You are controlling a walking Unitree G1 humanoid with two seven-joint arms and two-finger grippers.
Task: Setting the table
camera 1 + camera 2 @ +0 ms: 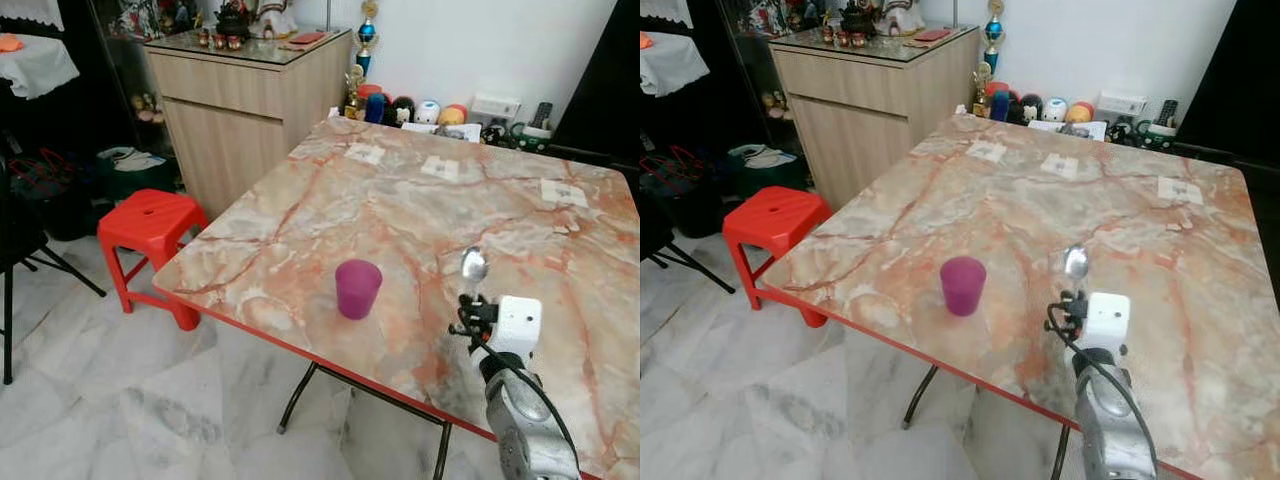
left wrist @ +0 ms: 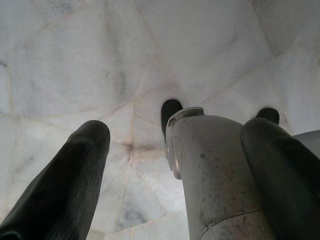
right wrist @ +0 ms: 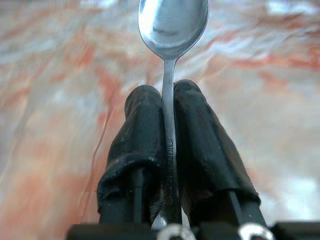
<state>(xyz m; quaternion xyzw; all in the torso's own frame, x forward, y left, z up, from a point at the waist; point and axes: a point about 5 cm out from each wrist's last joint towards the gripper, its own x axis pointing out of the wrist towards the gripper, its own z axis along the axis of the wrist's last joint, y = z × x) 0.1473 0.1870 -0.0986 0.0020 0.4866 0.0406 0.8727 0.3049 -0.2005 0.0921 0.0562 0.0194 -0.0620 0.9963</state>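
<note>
Right end effector [image 1: 470, 300] hangs over the near part of the marble counter [image 1: 420, 200], clamped on a spoon [image 1: 473, 265] whose bowl points up and away from the robot. The purple cup [image 1: 358, 288] stands to its left, near the counter's front edge, apart from the spoon.

From the right eye the cup [image 1: 963, 285] lies the same way, so I judge the right arm is the nearer one.

Left end effector [image 2: 175, 165], in its wrist view, hangs idle over the pale tiled floor [image 2: 75, 60], its fingers [image 2: 70, 175] apart.

Along the right wrist, the two black fingers [image 3: 142, 130] pinch the spoon's handle [image 3: 169, 100] between them, long axis running straight out ahead.
</note>
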